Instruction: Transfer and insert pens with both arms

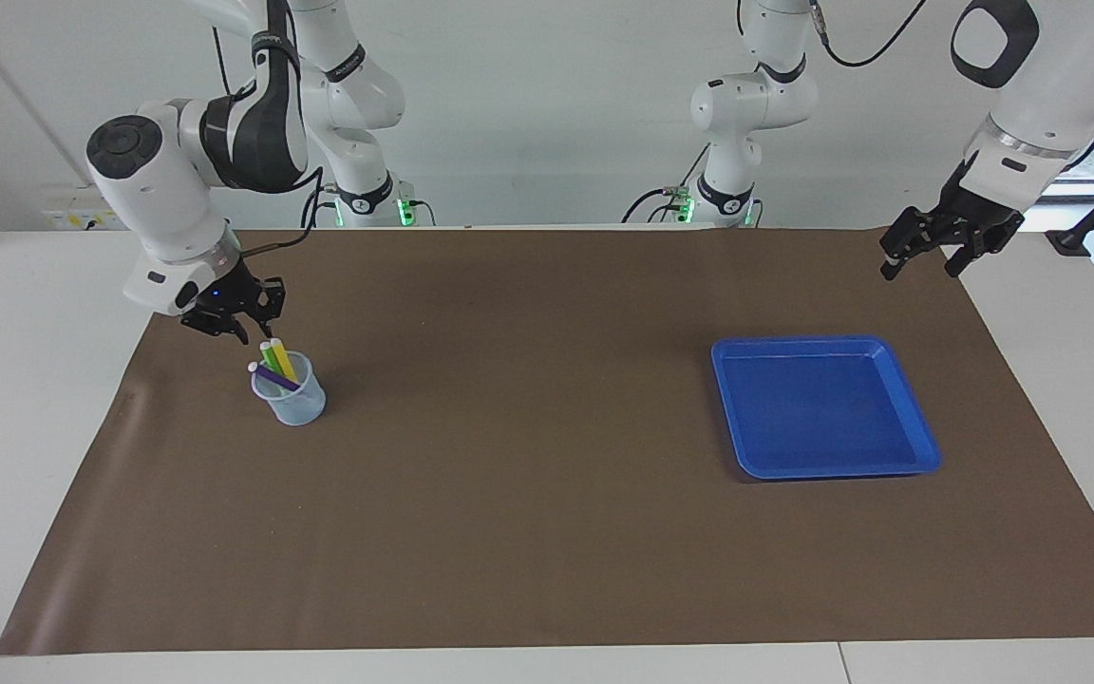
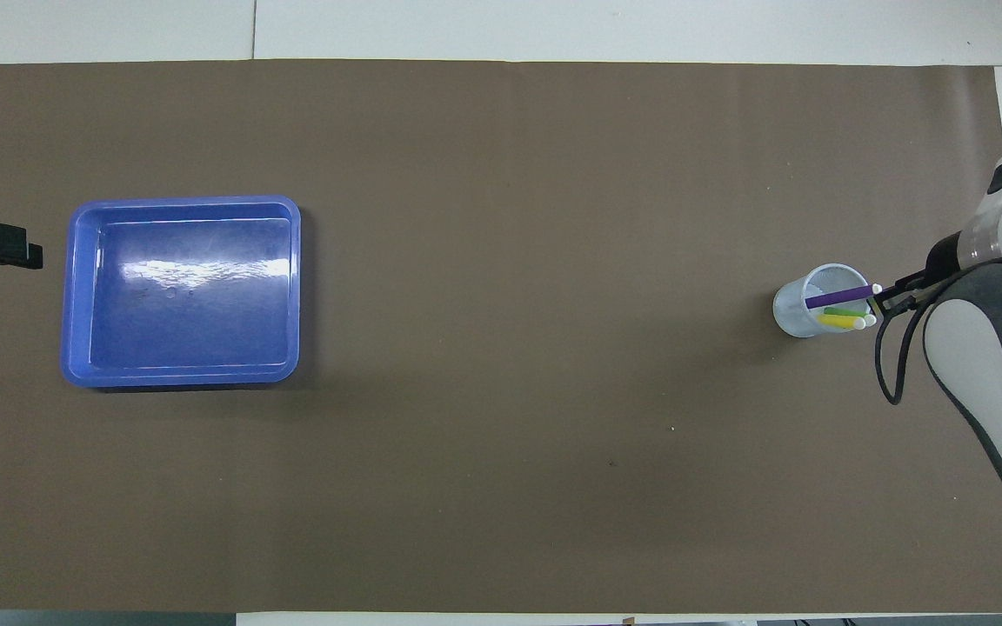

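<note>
Facing view: brown mat (image 1: 528, 532), pens at right arm's end
Tray: blue tray (image 1: 898, 365) bare, toward left arm's end
Left gripper (image 1: 922, 256): waiting beside tray, fingers spread, holding nothing
Right gripper (image 1: 241, 321): at pen tops; grip cannot be told
Cup (image 1: 298, 404): holds pens (image 1: 276, 366), leaning toward right gripper
Hidden: fingertip contact

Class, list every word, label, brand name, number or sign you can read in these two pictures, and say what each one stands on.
None can be read.
Right arm: a dark band on a link carries pale lettering, too small to read.
Pens, clear cup, blue tray, brown mat: no writing shows.
</note>
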Robot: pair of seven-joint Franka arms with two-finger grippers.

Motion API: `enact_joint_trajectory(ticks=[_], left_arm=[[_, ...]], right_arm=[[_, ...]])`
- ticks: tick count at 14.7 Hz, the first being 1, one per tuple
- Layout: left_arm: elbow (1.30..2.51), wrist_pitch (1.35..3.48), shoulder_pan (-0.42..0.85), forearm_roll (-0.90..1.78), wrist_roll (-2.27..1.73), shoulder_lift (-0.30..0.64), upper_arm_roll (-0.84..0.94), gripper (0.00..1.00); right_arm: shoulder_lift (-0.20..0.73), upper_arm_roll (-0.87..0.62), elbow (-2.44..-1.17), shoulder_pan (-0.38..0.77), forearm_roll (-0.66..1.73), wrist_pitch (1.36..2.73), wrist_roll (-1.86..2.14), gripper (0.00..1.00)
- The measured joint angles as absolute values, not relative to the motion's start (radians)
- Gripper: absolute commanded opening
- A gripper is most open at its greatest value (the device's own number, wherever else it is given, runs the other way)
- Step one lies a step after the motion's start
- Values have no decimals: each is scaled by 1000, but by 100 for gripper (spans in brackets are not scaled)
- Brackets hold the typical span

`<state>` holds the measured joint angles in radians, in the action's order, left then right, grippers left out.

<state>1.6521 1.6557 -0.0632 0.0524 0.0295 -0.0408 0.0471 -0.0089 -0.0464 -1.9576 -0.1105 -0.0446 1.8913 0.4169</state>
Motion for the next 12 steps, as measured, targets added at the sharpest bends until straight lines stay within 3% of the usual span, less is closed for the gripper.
enact_joint_trajectory(ticks=[8,12], left_arm=[[1561,1560,-38,51,39,8,48,100],[1560,1546,16,51,47,8,21,100]], right_arm=[[-54,-59,-1611,-106,-45,1498,312,100],[-49,-58,-1566,-108,-43,1455,261,100]])
